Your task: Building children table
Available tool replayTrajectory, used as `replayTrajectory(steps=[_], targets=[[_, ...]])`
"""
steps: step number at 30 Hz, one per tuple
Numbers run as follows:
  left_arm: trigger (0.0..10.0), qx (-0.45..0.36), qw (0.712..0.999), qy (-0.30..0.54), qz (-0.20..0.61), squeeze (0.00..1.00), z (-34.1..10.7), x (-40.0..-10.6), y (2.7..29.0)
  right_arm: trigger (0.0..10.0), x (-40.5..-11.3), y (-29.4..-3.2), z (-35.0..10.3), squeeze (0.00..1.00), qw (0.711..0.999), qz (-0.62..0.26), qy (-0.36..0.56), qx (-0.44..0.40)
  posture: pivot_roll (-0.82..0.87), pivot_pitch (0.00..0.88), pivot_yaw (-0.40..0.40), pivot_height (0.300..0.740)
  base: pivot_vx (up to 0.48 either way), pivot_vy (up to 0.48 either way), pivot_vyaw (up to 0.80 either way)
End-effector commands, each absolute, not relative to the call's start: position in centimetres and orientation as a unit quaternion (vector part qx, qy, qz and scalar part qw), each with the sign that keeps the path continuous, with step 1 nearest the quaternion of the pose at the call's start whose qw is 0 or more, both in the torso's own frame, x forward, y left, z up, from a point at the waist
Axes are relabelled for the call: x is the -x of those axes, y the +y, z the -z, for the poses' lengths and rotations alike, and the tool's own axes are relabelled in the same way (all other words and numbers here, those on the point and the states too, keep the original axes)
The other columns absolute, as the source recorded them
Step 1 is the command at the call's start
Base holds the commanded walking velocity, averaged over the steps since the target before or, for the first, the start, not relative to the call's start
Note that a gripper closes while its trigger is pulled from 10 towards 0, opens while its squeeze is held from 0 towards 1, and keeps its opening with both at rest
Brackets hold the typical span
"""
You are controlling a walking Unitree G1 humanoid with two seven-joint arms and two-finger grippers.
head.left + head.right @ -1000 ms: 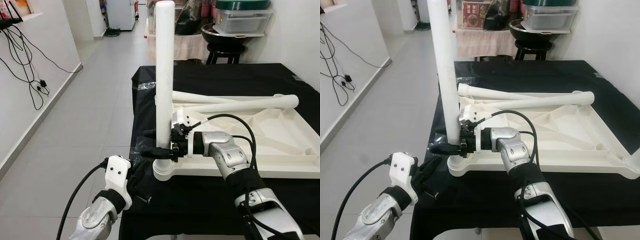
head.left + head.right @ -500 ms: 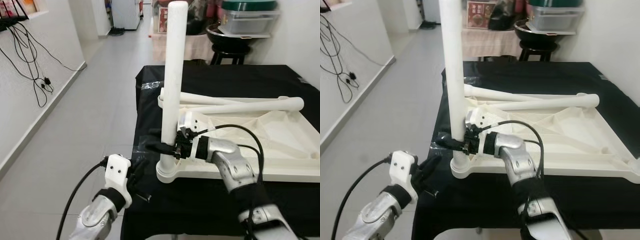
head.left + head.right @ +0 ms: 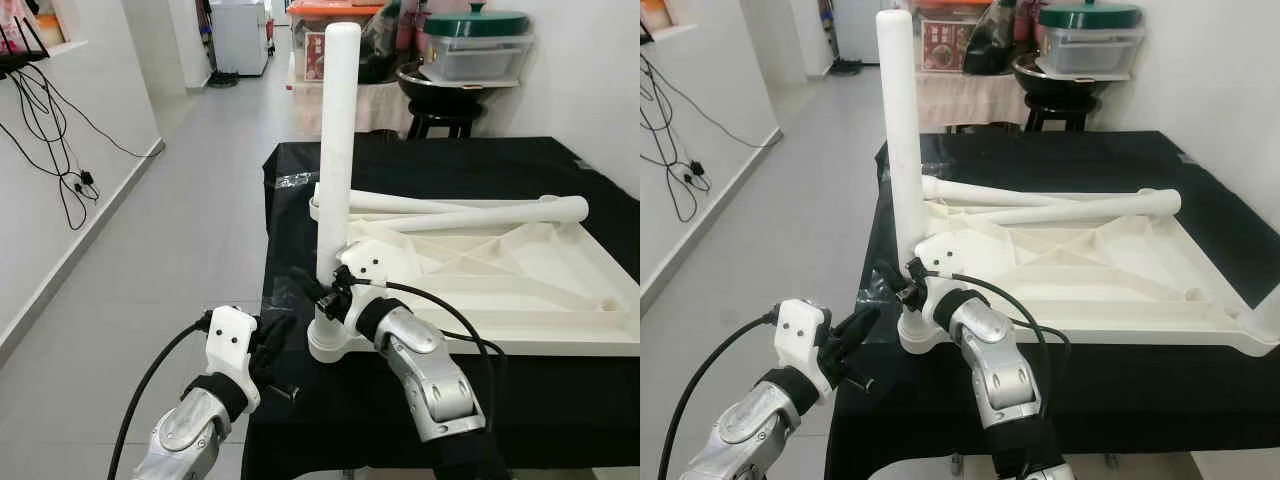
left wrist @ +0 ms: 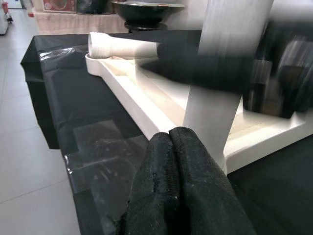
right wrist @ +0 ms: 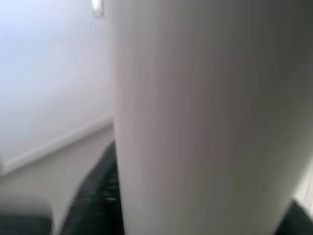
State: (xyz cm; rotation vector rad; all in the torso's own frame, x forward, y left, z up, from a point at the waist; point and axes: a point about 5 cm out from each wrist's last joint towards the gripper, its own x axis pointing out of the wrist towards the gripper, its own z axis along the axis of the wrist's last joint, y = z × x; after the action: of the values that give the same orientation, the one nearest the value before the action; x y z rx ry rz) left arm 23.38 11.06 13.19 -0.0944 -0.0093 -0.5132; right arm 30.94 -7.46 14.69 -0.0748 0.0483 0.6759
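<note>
A white children's table top [image 3: 520, 290] lies upside down on a table covered in black cloth [image 3: 450, 160]. One white leg [image 3: 335, 150] stands upright in its near left corner socket. Two loose legs [image 3: 480, 213] lie across the far side of the table top. My right gripper [image 3: 318, 290] is shut on the upright leg just above its base, and that leg [image 5: 205, 117] looms close and blurred in the right wrist view. My left gripper [image 3: 275, 335] is shut on nothing. It hangs low by the table's near left edge, a little short of the leg [image 4: 220, 98].
The tiled floor [image 3: 170, 230] runs open along the table's left side. Cables [image 3: 50, 120] hang on the left wall. Behind the table stand a black stool with a dark bowl [image 3: 440, 85] and plastic containers [image 3: 475, 50].
My right forearm has swung nearer to me, its wrist turning about the upright leg while still holding it. The camera has shifted slightly. The left gripper stays as it was.
</note>
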Motion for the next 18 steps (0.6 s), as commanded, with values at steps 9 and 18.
replayTrajectory(steps=[9,18], targets=[[10.0,0.047,0.968,0.006,0.247,0.00,-12.7,-23.5,11.3,10.0,-29.5,-7.1,-16.5,0.89,0.828,-0.560,0.018,0.029,-0.01,0.029,-0.001,0.740,0.000,0.000,0.00],[10.0,0.046,0.968,0.009,0.247,0.00,-12.6,-23.2,11.3,10.0,-32.0,-7.7,-18.0,0.00,0.745,-0.663,0.025,0.071,0.03,0.022,0.003,0.740,0.000,0.000,0.00]])
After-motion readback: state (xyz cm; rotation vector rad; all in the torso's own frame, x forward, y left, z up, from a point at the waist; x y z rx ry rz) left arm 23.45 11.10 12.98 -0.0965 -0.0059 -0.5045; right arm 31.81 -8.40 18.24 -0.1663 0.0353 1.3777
